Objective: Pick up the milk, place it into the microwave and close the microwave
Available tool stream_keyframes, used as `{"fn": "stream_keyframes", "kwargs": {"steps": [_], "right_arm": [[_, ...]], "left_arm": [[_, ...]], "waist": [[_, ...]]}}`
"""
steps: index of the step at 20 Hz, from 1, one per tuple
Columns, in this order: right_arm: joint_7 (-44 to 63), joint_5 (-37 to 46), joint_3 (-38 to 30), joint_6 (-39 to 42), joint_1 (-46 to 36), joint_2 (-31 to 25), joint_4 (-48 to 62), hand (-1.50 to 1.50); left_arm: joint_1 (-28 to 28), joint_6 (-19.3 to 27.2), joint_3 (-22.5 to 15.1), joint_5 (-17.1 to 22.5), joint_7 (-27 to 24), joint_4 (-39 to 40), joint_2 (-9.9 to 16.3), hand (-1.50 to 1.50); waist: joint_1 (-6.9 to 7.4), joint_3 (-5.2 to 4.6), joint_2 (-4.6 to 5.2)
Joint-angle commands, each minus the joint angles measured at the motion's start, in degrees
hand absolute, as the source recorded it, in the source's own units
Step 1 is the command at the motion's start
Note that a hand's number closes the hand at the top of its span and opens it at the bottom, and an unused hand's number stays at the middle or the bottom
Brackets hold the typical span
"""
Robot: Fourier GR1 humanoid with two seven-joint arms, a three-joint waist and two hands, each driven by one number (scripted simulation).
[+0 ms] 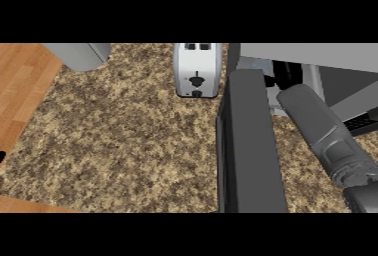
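Your right forearm (325, 130) reaches into the microwave (310, 60) past its still-open door (247, 145), so the milk's probably inside but hidden, can't tell what the fingers are doing, and you've still got the door to shut.

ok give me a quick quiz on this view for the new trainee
1. True or false: the microwave door is shut.
2. What stands on the counter just left of the door's far end? A) toaster B) plate C) mug
3. Short answer: can the milk be seen anywhere?

Key:
1. False. The door stands open, and the right forearm reaches past it.
2. A.
3. No, it is not in view.
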Motion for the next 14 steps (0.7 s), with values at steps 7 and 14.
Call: {"fn": "stream_keyframes", "kwargs": {"steps": [7, 14], "right_arm": [[-6.88, -6.15, -5.68, 14.93, 1.44, 1.54, -1.16, -1.50], [-9.81, -10.37, -9.57, 25.95, 3.54, 2.12, -0.52, -1.50]], "left_arm": [[-0.94, -4.62, -4.85, -0.90, -1.26, 2.03, -0.12, -1.50], [-2.79, -4.65, -8.23, -3.54, -1.27, 2.76, -1.56, -1.50]], "waist": [[-2.50, -0.02, -1.06], [-3.87, -0.09, -1.74]]}}
